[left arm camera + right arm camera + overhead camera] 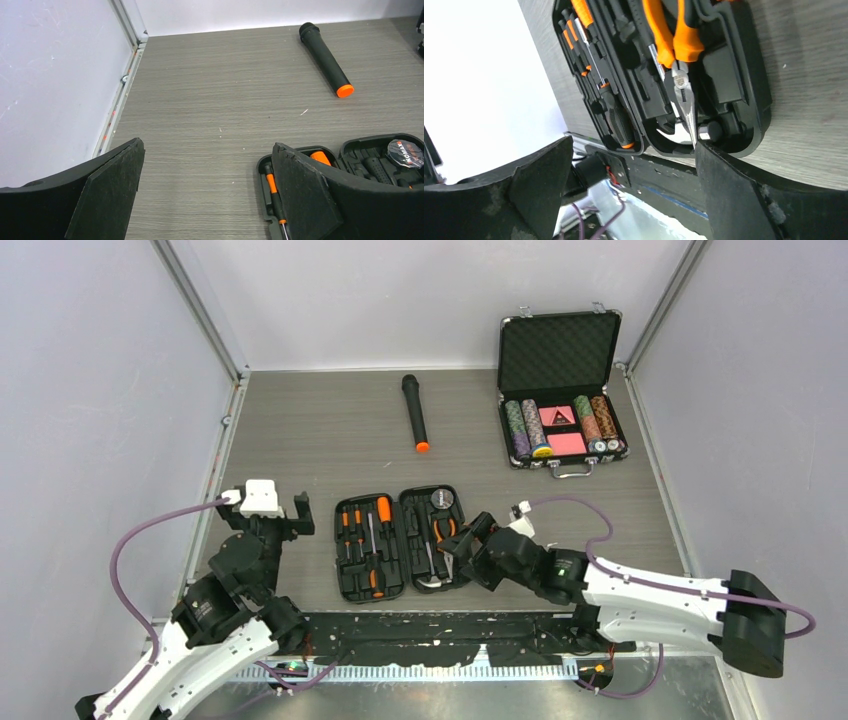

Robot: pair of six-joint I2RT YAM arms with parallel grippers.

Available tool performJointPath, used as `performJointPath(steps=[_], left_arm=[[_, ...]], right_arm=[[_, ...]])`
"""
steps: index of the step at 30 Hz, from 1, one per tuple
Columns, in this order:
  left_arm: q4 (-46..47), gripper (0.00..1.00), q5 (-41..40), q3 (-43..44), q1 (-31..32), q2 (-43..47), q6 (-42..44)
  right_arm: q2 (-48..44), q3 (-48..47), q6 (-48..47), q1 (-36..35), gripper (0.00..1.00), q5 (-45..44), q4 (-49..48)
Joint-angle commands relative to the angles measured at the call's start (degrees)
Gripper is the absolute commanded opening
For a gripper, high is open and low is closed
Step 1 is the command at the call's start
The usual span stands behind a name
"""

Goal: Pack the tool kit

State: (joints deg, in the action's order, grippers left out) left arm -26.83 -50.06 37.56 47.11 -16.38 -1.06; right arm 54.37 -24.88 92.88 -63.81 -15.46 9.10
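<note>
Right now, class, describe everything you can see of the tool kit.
The tool kit is a black plastic clamshell case with rounded corners, lying open and flat on the table. Its left half holds orange-black screwdrivers; its right half holds orange-handled pliers. The open right gripper hangs at its right edge; contact is unclear.

kit [400, 543]: flat on table [300, 420], middle, by near edge | screwdrivers [362, 538]: in kit's left half | pliers [443, 530]: in kit's right half | microphone [415, 413]: behind kit, well apart | chip case [560, 390]: far right corner | left gripper [272, 506]: left of kit, apart | right gripper [462, 540]: at kit's right edge
</note>
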Motion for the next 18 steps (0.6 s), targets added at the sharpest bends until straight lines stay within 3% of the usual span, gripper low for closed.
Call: performJointPath(steps=[1,6,10,14,18], left_arm=[[1.84,0.99,1.11,0.10,-0.43,-0.64,-1.09],[-0.60,0.94,8.36,2.67,-0.41,-2.64,-7.75],[-3.17,0.93,18.89,5.67,-0.38,-8.60,-18.02],[-1.72,0.93,26.26,6.12,-0.36,-14.31,-25.38],[-0.61,0.94,28.60,5.65,-0.41,-17.81,-27.70]], right_arm=[[-5.11,-5.41,-16.15,-0.39,0.95,-2.90,6.45],[-3.21,-13.11,-39.75,0.16,0.96,-8.38,13.79],[3.05,-19.44,-50.96,0.30,0.99,-11.34,17.99],[9.36,-23.49,-57.88,0.37,0.95,-11.86,18.70],[15.32,-25.08,-62.21,0.34,0.84,-10.03,16.89]])
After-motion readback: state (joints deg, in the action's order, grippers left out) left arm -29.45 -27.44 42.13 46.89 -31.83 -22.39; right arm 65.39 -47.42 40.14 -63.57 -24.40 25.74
